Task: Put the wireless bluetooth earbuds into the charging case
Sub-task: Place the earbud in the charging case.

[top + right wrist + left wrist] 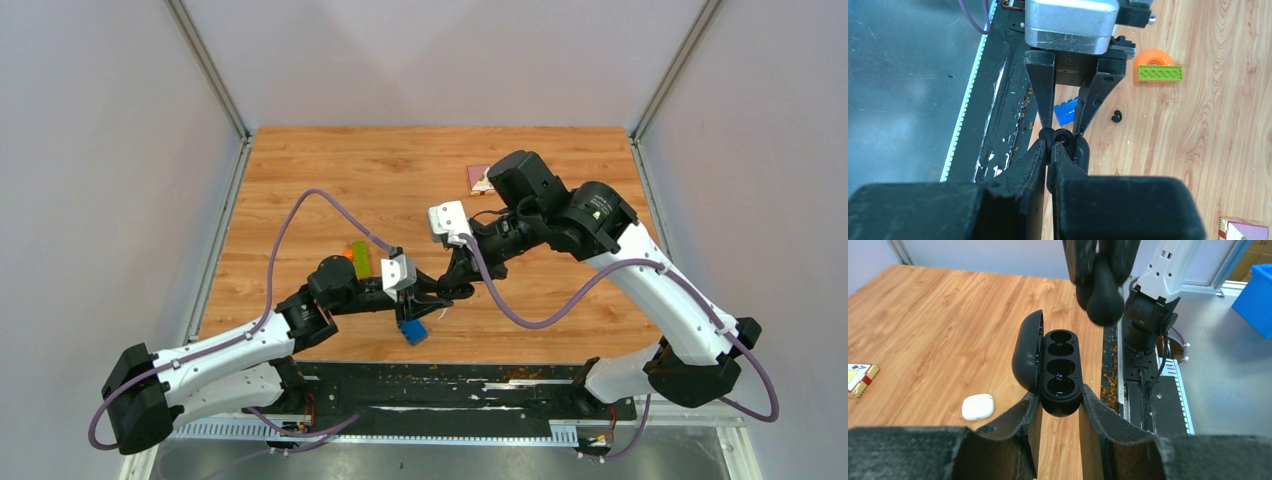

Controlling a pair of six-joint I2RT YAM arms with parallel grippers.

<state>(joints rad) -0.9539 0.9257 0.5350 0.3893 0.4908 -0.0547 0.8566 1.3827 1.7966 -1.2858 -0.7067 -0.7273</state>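
Case [1060, 375], lid open, is pinched in the left claw [1060, 396], long axis pointing right; the right claw [1099, 302], pinching a black bud, hangs just above its right end; a black bud [1117, 116] lies loose near the blue brick [1066, 111].

Left gripper [440, 292] and right gripper [462, 272] meet tip to tip above table [560, 160], near centre. Blue brick [413, 332] just beside left gripper, near side. Green brick [361, 260] against orange ring [346, 251], beside left arm [230, 350]. Small box [480, 178] far side, beside right arm [600, 215]
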